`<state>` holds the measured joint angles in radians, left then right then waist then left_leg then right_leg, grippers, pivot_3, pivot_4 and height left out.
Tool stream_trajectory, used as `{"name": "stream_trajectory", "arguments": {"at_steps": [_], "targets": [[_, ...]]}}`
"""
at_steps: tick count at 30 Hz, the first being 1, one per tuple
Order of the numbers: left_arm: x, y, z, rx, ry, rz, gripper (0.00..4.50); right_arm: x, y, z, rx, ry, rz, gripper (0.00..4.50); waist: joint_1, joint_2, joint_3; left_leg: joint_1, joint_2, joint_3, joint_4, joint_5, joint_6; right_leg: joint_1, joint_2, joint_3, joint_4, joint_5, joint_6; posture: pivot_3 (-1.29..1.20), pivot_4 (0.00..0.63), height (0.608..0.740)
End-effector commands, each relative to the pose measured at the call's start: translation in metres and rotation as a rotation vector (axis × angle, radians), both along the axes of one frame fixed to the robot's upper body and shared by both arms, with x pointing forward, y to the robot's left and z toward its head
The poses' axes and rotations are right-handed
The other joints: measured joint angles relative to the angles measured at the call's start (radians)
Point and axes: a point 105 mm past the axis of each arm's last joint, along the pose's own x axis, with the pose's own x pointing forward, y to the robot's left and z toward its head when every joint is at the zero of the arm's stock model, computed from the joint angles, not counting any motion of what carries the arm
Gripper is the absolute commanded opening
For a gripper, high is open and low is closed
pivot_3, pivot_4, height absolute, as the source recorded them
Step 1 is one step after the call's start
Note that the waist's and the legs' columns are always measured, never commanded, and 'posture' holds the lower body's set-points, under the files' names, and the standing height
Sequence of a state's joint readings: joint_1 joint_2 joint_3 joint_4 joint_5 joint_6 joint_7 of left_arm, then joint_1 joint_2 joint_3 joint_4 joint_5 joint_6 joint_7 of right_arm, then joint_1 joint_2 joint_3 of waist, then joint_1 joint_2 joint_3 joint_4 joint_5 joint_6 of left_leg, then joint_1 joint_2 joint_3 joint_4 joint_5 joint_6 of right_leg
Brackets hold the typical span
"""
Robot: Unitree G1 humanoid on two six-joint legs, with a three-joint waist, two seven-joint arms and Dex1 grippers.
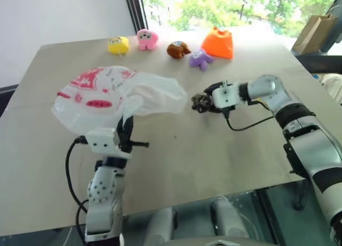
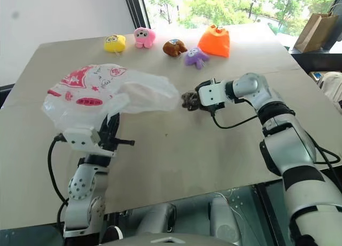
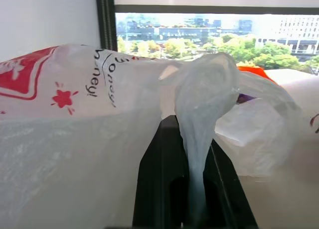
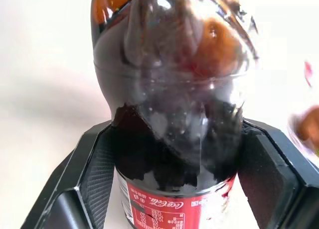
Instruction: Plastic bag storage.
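Right wrist view, fingers (image 4: 174, 174) clamp cola bottle (image 4: 174, 89)

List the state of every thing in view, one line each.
plastic bag: lifted off the table, one twisted strand pinched by the left gripper.
left gripper: shut on the plastic bag.
cola bottle: held upside down, dark drink inside.
right gripper: shut on the cola bottle, beside the bag's loose end.
toys: resting in a row at the table's far edge.

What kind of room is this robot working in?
Probably a lab or office test room, upstairs: a plain light wooden table stands by a large window overlooking treetops and city buildings, with small plush toys lined up like test props and a brown paper bag nearby.
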<state>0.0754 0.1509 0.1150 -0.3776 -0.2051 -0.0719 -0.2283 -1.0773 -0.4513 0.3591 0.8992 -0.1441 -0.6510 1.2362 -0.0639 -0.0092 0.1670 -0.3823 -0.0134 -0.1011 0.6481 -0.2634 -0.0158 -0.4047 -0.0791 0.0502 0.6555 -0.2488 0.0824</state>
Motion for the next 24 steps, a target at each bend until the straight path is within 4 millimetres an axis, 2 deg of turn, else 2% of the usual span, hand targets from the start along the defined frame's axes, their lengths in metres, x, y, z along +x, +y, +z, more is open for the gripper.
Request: {"name": "stream_trajectory", "arguments": {"at_steps": [1, 3, 5, 11, 14, 19, 22, 24], "targets": [[0.006, -0.031, 0.014, 0.0, -0.042, -0.177, 0.0, -0.048, 0.024, 0.032, 0.105, 0.052, 0.194, 2.96, 0.011, 0.0, 0.0, -0.001, 0.0, -0.002, 0.0, 0.0, 0.0, 0.0, 0.0, -0.002, 0.0, 0.0, 0.0, 0.0, 0.15, 0.74], [0.003, -0.047, 0.014, 0.019, -0.046, -0.279, 0.0, -0.06, 0.027, 0.036, 0.122, 0.076, 0.198, 2.96, 0.012, 0.001, 0.001, -0.001, -0.001, -0.002, 0.001, 0.0, 0.0, 0.0, -0.001, -0.002, 0.0, 0.0, 0.0, 0.0, 0.15, 0.74], [-0.006, -0.061, 0.014, 0.036, -0.055, -0.388, 0.0, -0.057, 0.028, 0.04, 0.136, 0.034, 0.155, 2.96, 0.015, 0.001, 0.001, -0.001, -0.001, -0.001, 0.001, 0.0, 0.0, -0.001, -0.001, -0.001, 0.001, 0.0, 0.0, 0.0, 0.15, 0.74], [-0.037, -0.068, 0.006, 0.05, -0.039, -0.548, 0.0, -0.016, 0.023, 0.043, 0.106, -0.163, -0.072, 2.96, 0.023, 0.001, 0.002, -0.001, 0.0, -0.001, 0.001, 0.0, 0.0, -0.002, 0.0, -0.001, 0.003, 0.0, 0.0, 0.0, 0.15, 0.74], [-0.045, -0.069, -0.001, 0.06, -0.023, -0.566, 0.0, -0.002, 0.021, 0.042, 0.031, -0.291, -0.095, 2.96, 0.024, 0.002, 0.002, -0.001, -0.001, 0.0, 0.001, 0.0, 0.0, -0.002, 0.0, -0.001, 0.002, 0.0, 0.0, 0.0, 0.15, 0.74], [-0.047, -0.062, -0.012, 0.091, -0.002, -0.509, 0.0, -0.002, 0.018, 0.054, -0.001, -0.359, -0.06, 2.96, 0.023, 0.002, 0.003, -0.002, -0.001, 0.002, 0.0, 0.001, -0.001, -0.004, 0.0, 0.001, 0.001, 0.0, 0.0, 0.0, 0.15, 0.74], [-0.045, -0.058, -0.014, 0.094, -0.004, -0.473, 0.0, -0.009, 0.01, 0.073, 0.01, -0.315, -0.046, 2.96, 0.024, 0.002, 0.004, -0.003, -0.001, 0.002, 0.0, 0.0, -0.001, -0.005, -0.001, 0.001, 0.001, 0.0, 0.0, 0.0, 0.15, 0.74], [-0.045, -0.058, -0.016, 0.09, -0.002, -0.469, 0.0, -0.019, 0.012, 0.087, 0.049, -0.271, -0.021, 2.96, 0.025, 0.002, 0.004, -0.004, -0.001, 0.002, 0.001, 0.0, 0.0, -0.005, -0.001, 0.0, 0.0, 0.0, 0.0, 0.0, 0.15, 0.74]]}}
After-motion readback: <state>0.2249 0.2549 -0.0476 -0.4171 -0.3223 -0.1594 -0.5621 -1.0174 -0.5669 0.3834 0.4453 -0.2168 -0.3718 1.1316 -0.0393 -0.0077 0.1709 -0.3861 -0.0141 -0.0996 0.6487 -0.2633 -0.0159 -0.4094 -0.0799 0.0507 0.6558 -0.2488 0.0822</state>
